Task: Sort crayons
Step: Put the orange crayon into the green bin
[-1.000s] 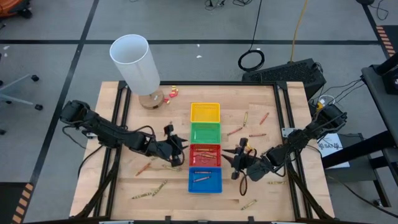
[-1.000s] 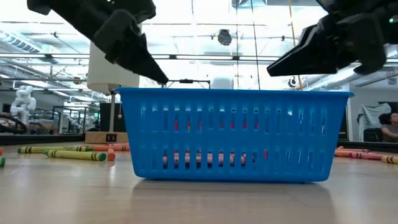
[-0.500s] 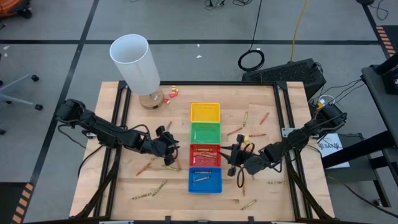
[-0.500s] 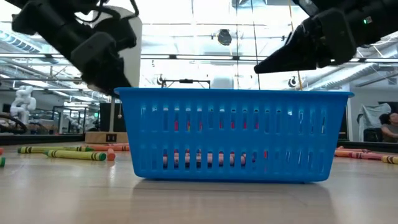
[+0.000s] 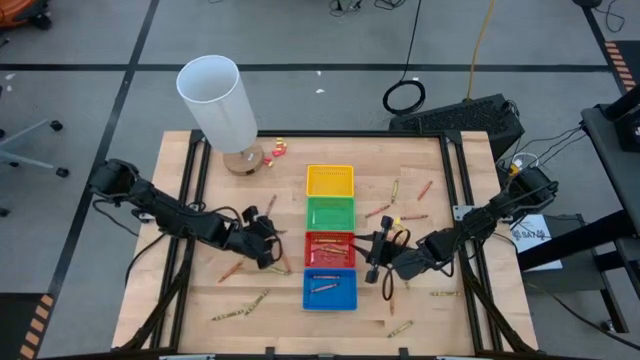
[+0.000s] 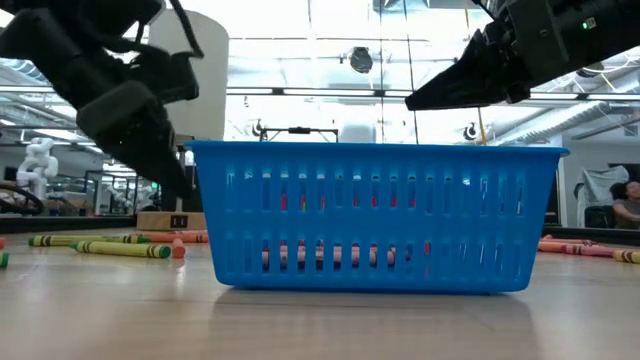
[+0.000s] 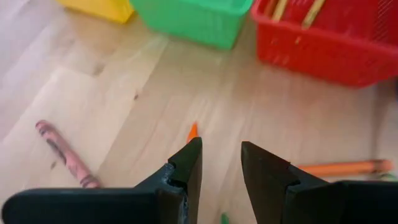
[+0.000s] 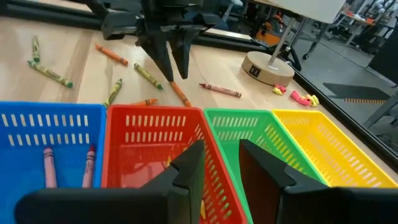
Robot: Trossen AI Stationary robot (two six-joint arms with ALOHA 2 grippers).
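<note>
Left wrist view: left gripper (image 7: 221, 163) slightly spread, empty, over orange crayon (image 7: 192, 131) beside red tray (image 7: 348, 50). Right gripper (image 8: 219, 163) parted, empty, above red tray edge; crayons scattered on table (image 5: 430, 170).

I see white cylinder (image 5: 216, 100) on desk (image 5: 180, 300) corner | coiled black cable (image 5: 404, 97) on floor | no contact

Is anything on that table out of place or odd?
Mainly the loose crayons scattered on the wood either side of the four trays. The green tray looks empty. Small red and yellow bits lie by the white cylinder's base, apart from everything else.
</note>
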